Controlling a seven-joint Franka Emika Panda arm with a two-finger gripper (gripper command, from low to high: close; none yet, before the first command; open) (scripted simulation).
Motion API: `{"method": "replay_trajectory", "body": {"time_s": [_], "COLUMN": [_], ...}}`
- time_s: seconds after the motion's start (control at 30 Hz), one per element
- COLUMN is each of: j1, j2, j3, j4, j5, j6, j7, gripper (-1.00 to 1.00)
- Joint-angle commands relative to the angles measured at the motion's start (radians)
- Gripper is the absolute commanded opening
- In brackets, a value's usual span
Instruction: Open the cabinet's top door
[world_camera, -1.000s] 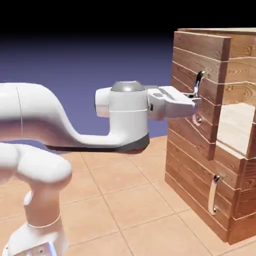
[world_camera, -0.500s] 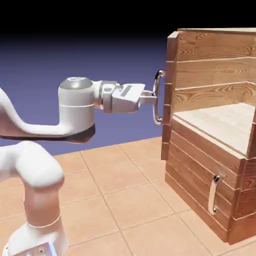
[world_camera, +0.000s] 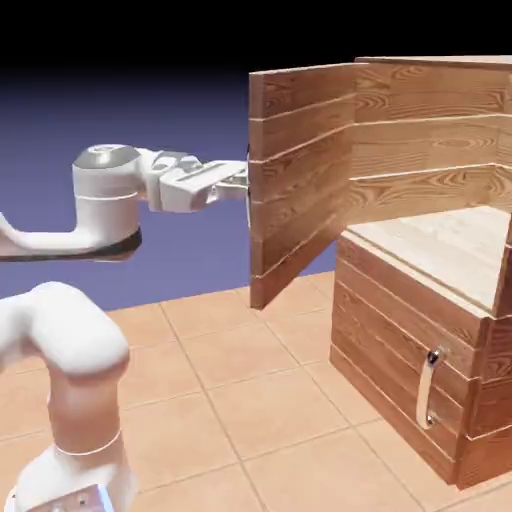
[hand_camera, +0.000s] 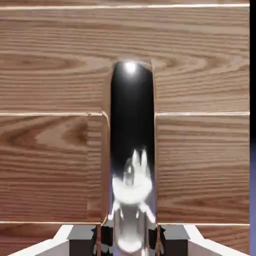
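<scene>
Currently: top door, cabinet, one; stage, the pull, well advanced by the look of it.

Item, the top door (world_camera: 300, 175): taller plank panel, swung far out from the cabinet (world_camera: 405, 360), standing toward the exterior view's left of the body; pale wood interior (world_camera: 440, 232) exposed behind it. Hinged edge at the cabinet's far side, free edge out toward the arm.

Item, the handle (hand_camera: 131, 120): curved, shiny, mirror-like, mounted on the door's outer face; mostly hidden by the panel in the exterior view, large and upright in the hand view.

Item, the end effector (world_camera: 243, 186): closed in on the handle, pinching the bar between its two finger tips, one on either side at the hand view's bottom edge. Grip appears centred on the bar.

Item, the lower panel (world_camera: 385, 350): shorter, closed, with its own silver handle (world_camera: 427, 390); no part of this task.

Step in hand, as judged: drawing the door round on its hinge, with the opening already wide. Next move called for: keep the pinch and follow the hinge's arc, turning the wrist with the panel, until the door is open enough; then part the fingers and back straight off the bar.

Risk, noted: a straight tug instead of a curve could twist the fingers on the smooth metal and let it slip.
</scene>
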Motion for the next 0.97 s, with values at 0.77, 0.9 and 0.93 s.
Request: {"method": "replay_trajectory", "body": {"time_s": [0.77, 0.9, 0.93], "j1": [-0.542, -0.687, -0.702], "j2": [0.444, 0.454, 0.455], "j3": [0.845, 0.957, 0.968], "j4": [0.678, 0.799, 0.812], "j5": [0.577, 0.618, 0.622], "j6": [-0.749, -0.83, -0.838], "j7": [0.12, 0.112, 0.112], "gripper": [-1.0, -1.0, -1.0]}}
